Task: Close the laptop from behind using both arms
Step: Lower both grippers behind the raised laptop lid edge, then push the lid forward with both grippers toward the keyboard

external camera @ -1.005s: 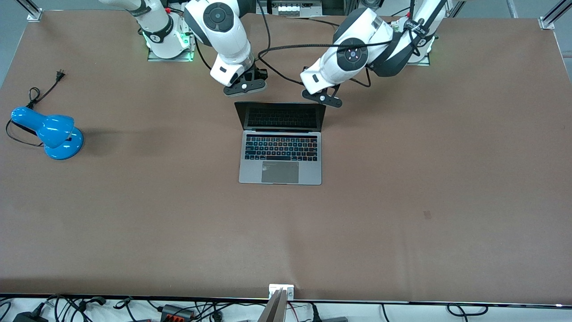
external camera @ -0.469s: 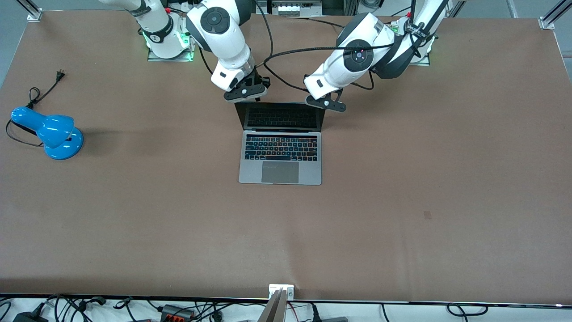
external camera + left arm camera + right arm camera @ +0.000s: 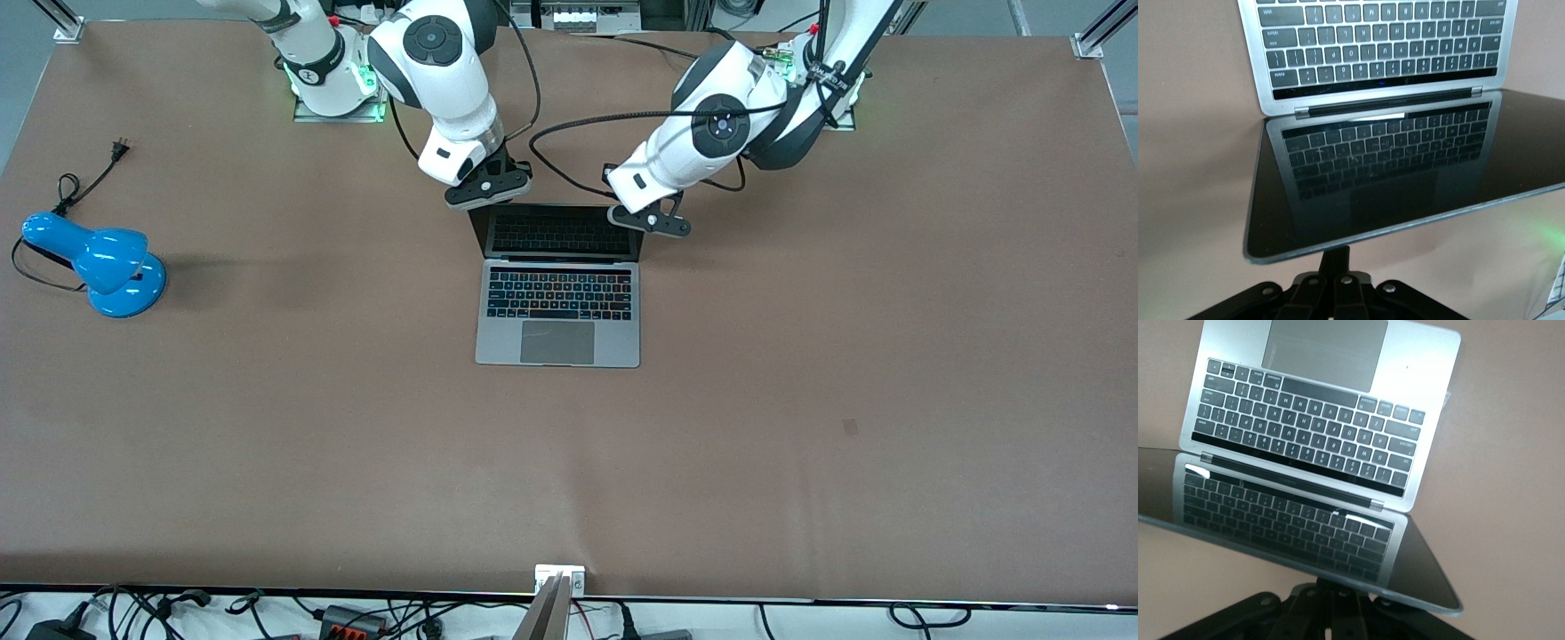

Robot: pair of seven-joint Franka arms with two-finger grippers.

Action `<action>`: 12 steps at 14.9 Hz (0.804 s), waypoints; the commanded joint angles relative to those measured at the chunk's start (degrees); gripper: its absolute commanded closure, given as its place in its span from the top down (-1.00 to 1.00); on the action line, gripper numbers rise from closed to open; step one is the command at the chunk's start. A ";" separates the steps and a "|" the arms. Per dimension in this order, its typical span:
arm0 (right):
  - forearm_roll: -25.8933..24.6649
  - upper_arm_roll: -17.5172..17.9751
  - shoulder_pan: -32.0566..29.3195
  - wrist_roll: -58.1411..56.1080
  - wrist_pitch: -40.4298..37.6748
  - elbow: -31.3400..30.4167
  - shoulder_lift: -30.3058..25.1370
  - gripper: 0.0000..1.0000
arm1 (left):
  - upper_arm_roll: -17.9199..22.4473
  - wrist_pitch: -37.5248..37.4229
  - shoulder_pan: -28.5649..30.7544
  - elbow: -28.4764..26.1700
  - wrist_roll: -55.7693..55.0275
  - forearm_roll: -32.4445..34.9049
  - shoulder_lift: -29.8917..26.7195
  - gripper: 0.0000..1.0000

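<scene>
The laptop (image 3: 557,302) stands open in the middle of the table, its dark screen (image 3: 557,231) upright and facing the front camera. My right gripper (image 3: 487,189) is at the lid's top corner toward the right arm's end, fingers shut. My left gripper (image 3: 647,220) is at the lid's other top corner, fingers shut. In the left wrist view the shut gripper (image 3: 1337,252) meets the lid's top edge, with the screen (image 3: 1391,173) and the keyboard (image 3: 1385,60) past it. In the right wrist view the gripper (image 3: 1338,585) sits just under the lid's edge, with the laptop's keyboard (image 3: 1318,420) past it.
A blue desk lamp (image 3: 98,262) lies near the right arm's end of the table, its black cord and plug (image 3: 116,151) trailing toward the robots' side. Cables and adapters lie along the table's front edge (image 3: 560,578).
Both grippers have come in from the robots' side onto the lid's top corners. The lid's tilt looks almost the same.
</scene>
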 commanded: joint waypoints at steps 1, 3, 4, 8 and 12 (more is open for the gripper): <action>-1.96 0.00 -1.39 -0.15 2.43 -0.46 -0.61 -1.00 | 0.67 -0.07 0.17 3.97 -0.94 2.36 3.37 -1.00; -2.05 0.00 -2.71 -0.24 5.24 -0.46 -0.43 -1.00 | 1.38 -0.15 0.09 5.29 -1.82 3.16 4.61 -1.00; -2.05 0.00 -3.24 -0.24 6.12 -0.46 -0.17 -1.00 | 1.38 -0.07 0.00 5.30 -1.83 3.16 4.70 -1.00; -2.66 -0.08 -5.25 -0.59 8.67 -0.38 1.40 -1.00 | 2.43 -0.15 0.00 7.49 -1.91 5.09 7.15 -1.00; -4.16 -0.17 -6.40 -0.24 10.43 0.77 0.89 -1.00 | 3.75 -0.15 -0.09 11.26 -2.00 5.27 10.40 -1.00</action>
